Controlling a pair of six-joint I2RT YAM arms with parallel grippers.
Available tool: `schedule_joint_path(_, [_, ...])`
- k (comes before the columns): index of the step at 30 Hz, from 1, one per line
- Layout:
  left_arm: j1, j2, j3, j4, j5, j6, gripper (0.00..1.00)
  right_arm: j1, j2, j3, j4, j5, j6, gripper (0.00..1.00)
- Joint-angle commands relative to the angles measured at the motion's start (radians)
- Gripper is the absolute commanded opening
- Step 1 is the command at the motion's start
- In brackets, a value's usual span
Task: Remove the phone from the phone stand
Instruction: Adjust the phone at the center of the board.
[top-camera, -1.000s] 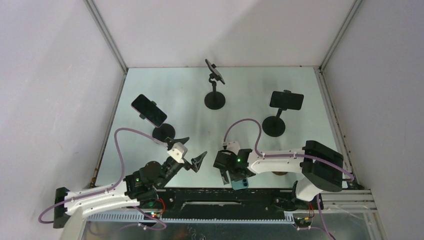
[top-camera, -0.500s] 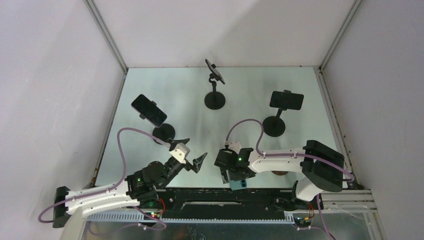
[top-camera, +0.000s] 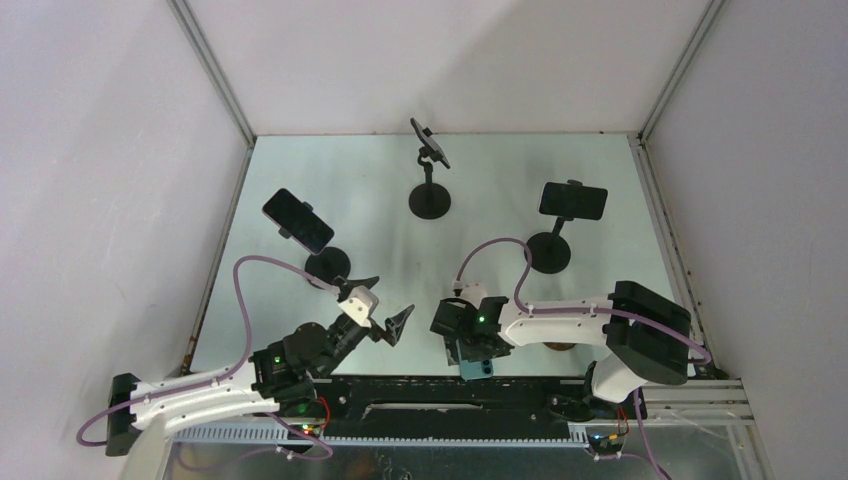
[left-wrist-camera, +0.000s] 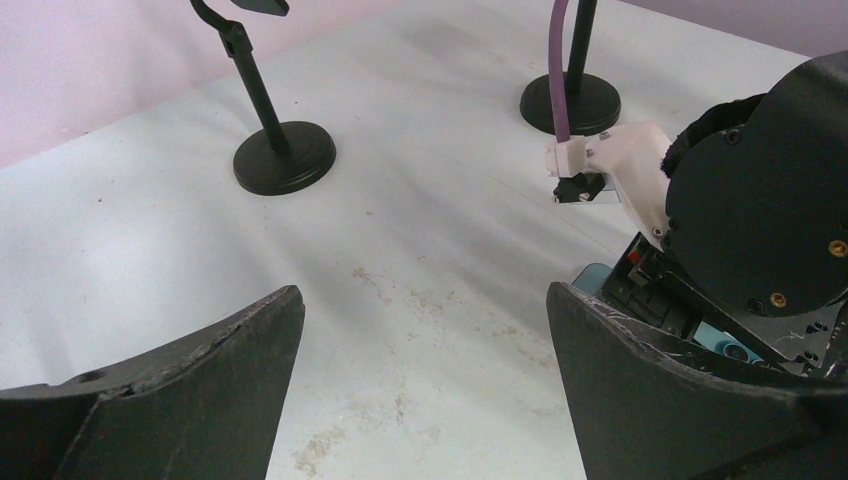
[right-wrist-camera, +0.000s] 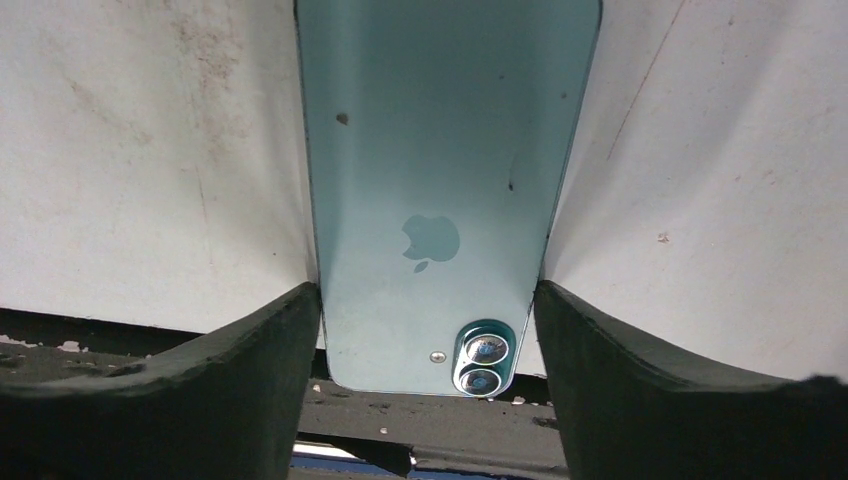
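Note:
My right gripper (top-camera: 472, 352) is shut on a teal phone (top-camera: 480, 367) and holds it flat, back up, low at the table's front edge. In the right wrist view my gripper (right-wrist-camera: 430, 300) has a finger against each long side of the phone (right-wrist-camera: 440, 190), whose camera end reaches past the table edge. My left gripper (top-camera: 381, 306) is open and empty, left of the right wrist. In the left wrist view my left gripper (left-wrist-camera: 425, 340) frames bare table, with the teal phone (left-wrist-camera: 592, 277) peeking out under the right wrist.
Three black phone stands hold dark phones: back left (top-camera: 298, 220), back middle (top-camera: 430, 143) and back right (top-camera: 573, 200). Their round bases (top-camera: 327, 265) (top-camera: 430, 201) (top-camera: 548, 252) stand on the table. A black rail (top-camera: 420, 385) runs along the near edge.
My right gripper has shifted slightly right. My left gripper stayed still.

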Motion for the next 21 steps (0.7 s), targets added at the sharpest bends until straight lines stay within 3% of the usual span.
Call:
schedule_joint_path(1, [0.000,-0.002,0.001,0.024,-0.004,-0.011,1.00,-0.005,0.099,-0.104,-0.065,-0.002,0.046,0.74])
schedule_joint_path(5, [0.000,-0.005,0.002,0.017,-0.001,-0.009,1.00,-0.006,0.085,-0.104,-0.062,0.006,0.023,0.54])
schedule_joint_path(6, [0.000,-0.008,0.001,0.013,0.000,-0.011,1.00,-0.008,0.080,-0.104,-0.060,0.008,0.008,0.44])
schedule_joint_path(9, [0.000,-0.017,-0.003,0.013,0.005,-0.012,1.00,-0.014,0.039,-0.101,-0.059,0.019,-0.019,0.24])
schedule_joint_path(10, [0.000,-0.021,-0.005,0.015,0.004,-0.011,1.00,-0.017,0.028,-0.099,-0.064,0.031,-0.031,0.13])
schedule_joint_path(12, [0.000,-0.022,-0.003,0.016,0.003,-0.006,1.00,-0.022,-0.006,-0.084,-0.083,0.055,-0.054,0.01])
schedule_joint_path(21, [0.000,-0.019,0.009,0.002,0.009,0.000,1.00,-0.104,-0.148,-0.040,-0.114,0.062,-0.190,0.00])
